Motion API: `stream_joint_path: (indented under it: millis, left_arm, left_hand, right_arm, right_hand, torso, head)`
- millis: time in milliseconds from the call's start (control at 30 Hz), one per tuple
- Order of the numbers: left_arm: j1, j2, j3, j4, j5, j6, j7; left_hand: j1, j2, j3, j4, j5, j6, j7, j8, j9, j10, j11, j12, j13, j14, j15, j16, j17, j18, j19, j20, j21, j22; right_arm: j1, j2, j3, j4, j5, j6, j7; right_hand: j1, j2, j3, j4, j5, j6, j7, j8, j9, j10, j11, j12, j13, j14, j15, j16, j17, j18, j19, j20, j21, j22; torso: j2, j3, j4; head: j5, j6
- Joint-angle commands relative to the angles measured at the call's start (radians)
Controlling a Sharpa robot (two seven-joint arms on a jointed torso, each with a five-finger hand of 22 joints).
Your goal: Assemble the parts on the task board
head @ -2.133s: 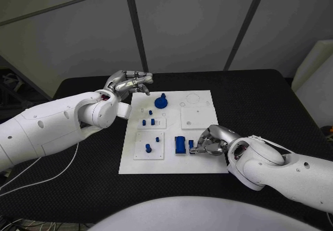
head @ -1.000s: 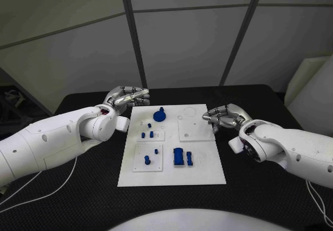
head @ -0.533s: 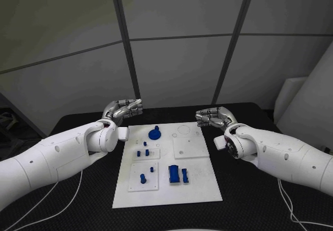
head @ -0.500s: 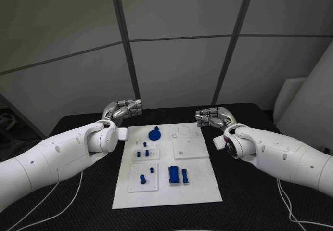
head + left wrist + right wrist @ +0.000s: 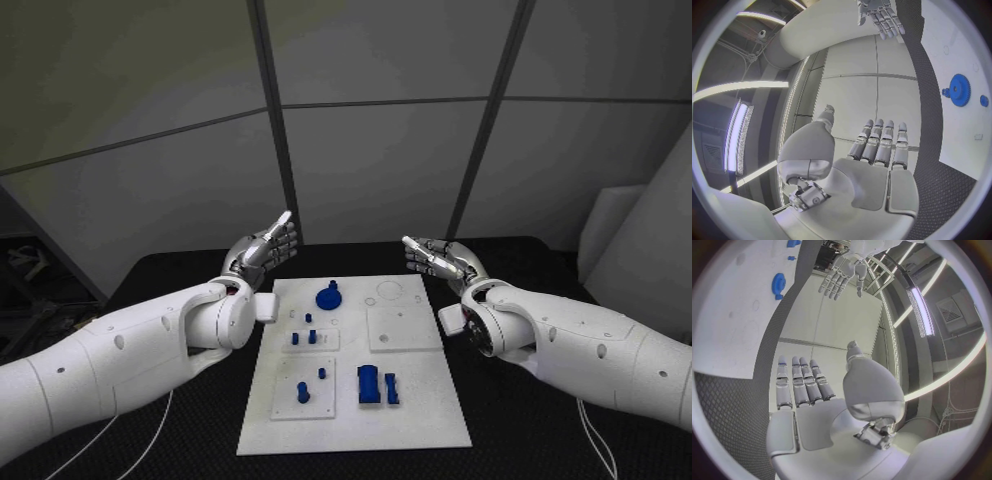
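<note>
The white task board [image 5: 418, 400] lies in the middle of the black table. On it stand a blue gear-like part [image 5: 330, 296] at the far end, small blue pegs [image 5: 303, 337] on a left sub-plate, further pegs [image 5: 304, 390] nearer me, and two blue blocks [image 5: 376, 385] side by side. My left hand [image 5: 265, 249] is raised above the table's far left, fingers straight and apart, holding nothing. My right hand [image 5: 437, 257] is raised at the far right, also flat and empty. The left wrist view shows the flat palm [image 5: 873, 165] and the gear [image 5: 959, 90]; the right wrist view shows its palm [image 5: 811, 405].
A plain white square sub-plate [image 5: 400, 327] sits on the board's right half. Black table [image 5: 173, 290] surrounds the board on all sides. Grey wall panels stand behind the table's far edge.
Both hands have moved to the board's far corners and uncurled from closed to flat. The right hand left the blue blocks on the board. The camera tilted up.
</note>
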Motion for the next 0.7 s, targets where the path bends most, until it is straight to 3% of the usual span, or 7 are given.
stream_joint_path:
  millis: [33, 133, 233, 267, 400, 433, 700]
  left_arm:
    - [0.001, -0.018, -0.011, 0.082, -0.02, -0.158, 0.059]
    - [0.001, -0.035, -0.023, 0.155, -0.027, -0.229, 0.079]
    - [0.001, -0.049, -0.034, 0.219, -0.032, -0.291, 0.097]
    - [0.001, -0.053, -0.037, 0.232, -0.033, -0.304, 0.101]
    - [0.001, -0.061, -0.043, 0.268, -0.036, -0.339, 0.111]
    - [0.001, -0.062, -0.043, 0.272, -0.037, -0.343, 0.112]
    - [0.001, -0.062, -0.044, 0.274, -0.037, -0.345, 0.113]
  left_hand:
    - [-0.258, 0.004, -0.052, -0.005, -0.014, -0.183, -0.071, -0.013, -0.008, -0.187, -0.082, -0.012, -0.008, -0.172, -0.082, -0.013, -0.008, -0.09, -0.126, -0.055, -0.013, -0.071]
    - [-0.321, 0.004, -0.052, -0.005, -0.014, -0.228, -0.071, -0.013, -0.008, -0.233, -0.082, -0.012, -0.008, -0.214, -0.082, -0.013, -0.008, -0.09, -0.157, -0.068, -0.013, -0.089]
    - [-0.378, 0.004, -0.052, -0.005, -0.014, -0.268, -0.071, -0.013, -0.008, -0.275, -0.082, -0.012, -0.008, -0.252, -0.082, -0.013, -0.008, -0.09, -0.185, -0.08, -0.013, -0.104]
    - [-0.398, 0.004, -0.052, -0.005, -0.014, -0.282, -0.071, -0.013, -0.008, -0.289, -0.082, -0.012, -0.008, -0.266, -0.082, -0.013, -0.008, -0.09, -0.195, -0.085, -0.013, -0.11]
    - [-0.459, 0.004, -0.052, -0.005, -0.014, -0.325, -0.071, -0.013, -0.008, -0.334, -0.082, -0.012, -0.008, -0.306, -0.082, -0.013, -0.008, -0.09, -0.225, -0.098, -0.013, -0.127]
    - [-0.474, 0.004, -0.052, -0.005, -0.014, -0.335, -0.071, -0.013, -0.008, -0.344, -0.082, -0.012, -0.008, -0.316, -0.082, -0.013, -0.008, -0.09, -0.231, -0.171, -0.013, -0.131]
    - [-0.571, 0.004, -0.052, -0.005, -0.014, -0.404, -0.071, -0.013, -0.008, -0.415, -0.082, -0.012, -0.008, -0.381, -0.082, -0.013, -0.008, -0.09, -0.28, -0.171, -0.013, -0.224]
  right_arm:
    - [0.005, -0.029, -0.004, 0.084, 0.118, -0.135, 0.094]
    - [0.007, -0.061, -0.01, 0.167, 0.175, -0.202, 0.135]
    - [0.009, -0.09, -0.015, 0.242, 0.228, -0.262, 0.172]
    - [0.009, -0.096, -0.016, 0.259, 0.239, -0.275, 0.181]
    - [0.011, -0.115, -0.02, 0.308, 0.274, -0.315, 0.205]
    - [0.011, -0.118, -0.02, 0.315, 0.279, -0.321, 0.209]
    - [0.011, -0.122, -0.021, 0.325, 0.285, -0.328, 0.213]
  right_hand:
    - [-0.306, -0.014, 0.038, -0.037, -0.092, -0.182, -0.096, -0.013, -0.092, -0.208, -0.082, -0.011, -0.045, -0.197, -0.031, -0.013, -0.046, -0.041, -0.193, -0.044, -0.011, -0.044]
    - [-0.38, -0.014, 0.047, -0.115, -0.092, -0.226, -0.096, -0.013, -0.092, -0.258, -0.082, -0.011, -0.045, -0.245, -0.031, -0.013, -0.057, -0.051, -0.239, -0.054, -0.011, -0.055]
    - [-0.445, -0.014, 0.118, -0.115, -0.092, -0.265, -0.096, -0.013, -0.092, -0.303, -0.082, -0.011, -0.045, -0.286, -0.031, -0.013, -0.067, -0.058, -0.281, -0.063, -0.011, -0.064]
    - [-0.467, -0.014, 0.118, -0.115, -0.092, -0.278, -0.096, -0.013, -0.092, -0.317, -0.082, -0.011, -0.045, -0.301, -0.031, -0.013, -0.07, -0.061, -0.294, -0.136, -0.011, -0.068]
    - [-0.541, -0.014, 0.118, -0.115, -0.092, -0.322, -0.096, -0.013, -0.092, -0.367, -0.082, -0.011, -0.045, -0.348, -0.031, -0.013, -0.143, -0.061, -0.339, -0.136, -0.011, -0.139]
    - [-0.557, -0.014, 0.118, -0.115, -0.092, -0.332, -0.096, -0.013, -0.092, -0.378, -0.082, -0.011, -0.045, -0.359, -0.031, -0.013, -0.143, -0.131, -0.35, -0.136, -0.011, -0.139]
    - [-0.671, -0.014, 0.118, -0.115, -0.092, -0.4, -0.096, -0.013, -0.092, -0.456, -0.082, -0.011, -0.045, -0.433, -0.031, -0.013, -0.143, -0.131, -0.423, -0.136, -0.011, -0.139]
  torso:
    - [0.0, -0.006, 0.0334]
    - [-0.001, -0.0069, 0.0385]
    - [-0.001, -0.0069, 0.0386]
    - [-0.001, -0.0069, 0.0386]
    - [-0.001, -0.0069, 0.0386]
    - [-0.001, -0.0069, 0.0386]
    - [-0.001, -0.0069, 0.0386]
  head:
    - [-0.002, 0.027]
    - [-0.002, 0.033]
    - [-0.002, 0.033]
    - [-0.002, 0.033]
    - [-0.002, 0.033]
    - [-0.002, 0.033]
    - [-0.002, 0.033]
